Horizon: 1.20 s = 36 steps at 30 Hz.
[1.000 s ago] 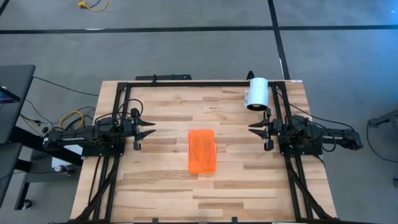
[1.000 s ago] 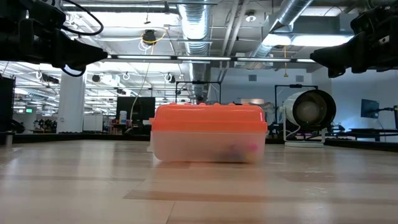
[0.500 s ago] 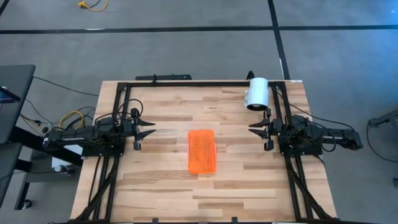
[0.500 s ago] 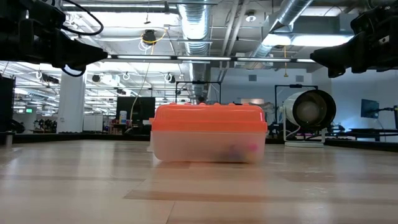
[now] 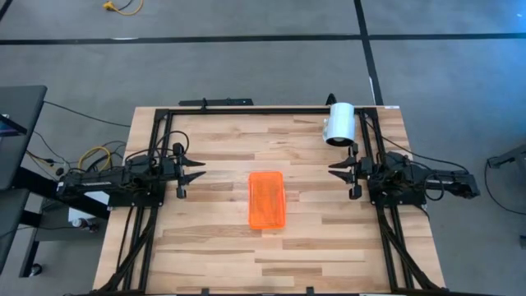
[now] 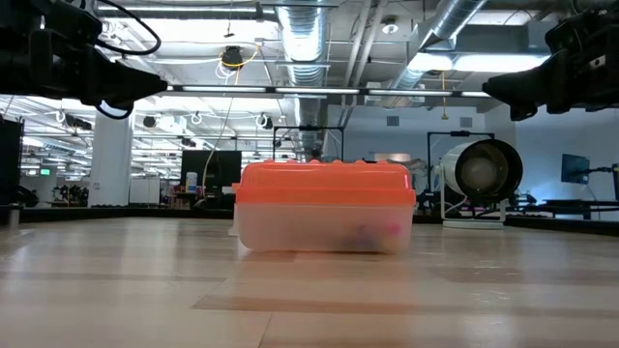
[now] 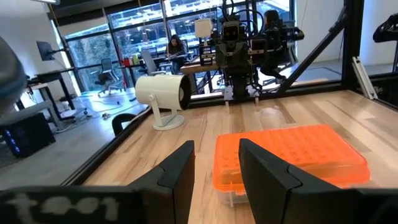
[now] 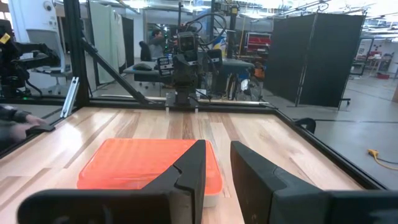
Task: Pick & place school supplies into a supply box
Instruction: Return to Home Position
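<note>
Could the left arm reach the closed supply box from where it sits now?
Probably yes. The supply box lies shut, only bare table between it and the left arm, whose open jaws point toward it.

Bright, even light is falling from overhead onto the wooden table (image 5: 312,238); shadows on it are lying soft and faint; in the low view the ceiling lamps (image 6: 445,60) are glaring white; the supply box (image 6: 324,208) is glowing orange on top and casting a dim patch on the boards before it; daylight is coming through windows (image 7: 130,37) in the left wrist view, washing them pale.
</note>
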{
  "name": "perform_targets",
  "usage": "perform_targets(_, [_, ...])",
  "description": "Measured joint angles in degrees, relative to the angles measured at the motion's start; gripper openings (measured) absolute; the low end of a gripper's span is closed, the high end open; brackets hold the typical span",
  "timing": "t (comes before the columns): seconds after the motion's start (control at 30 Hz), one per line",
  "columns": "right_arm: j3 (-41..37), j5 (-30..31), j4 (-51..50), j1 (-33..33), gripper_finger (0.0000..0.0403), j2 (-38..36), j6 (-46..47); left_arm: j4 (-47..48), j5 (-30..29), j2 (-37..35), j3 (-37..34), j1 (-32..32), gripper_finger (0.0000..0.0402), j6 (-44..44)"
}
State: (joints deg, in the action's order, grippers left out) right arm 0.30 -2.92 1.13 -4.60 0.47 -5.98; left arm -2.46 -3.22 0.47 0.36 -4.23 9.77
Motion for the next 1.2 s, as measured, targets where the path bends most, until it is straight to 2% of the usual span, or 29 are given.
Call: perform_targets(1.2, [-0.01,0.0,-0.02,0.01,0.0069,0.0,0.0,-0.01,0.0,0.0,0.0,0.0,0.0116,-0.2])
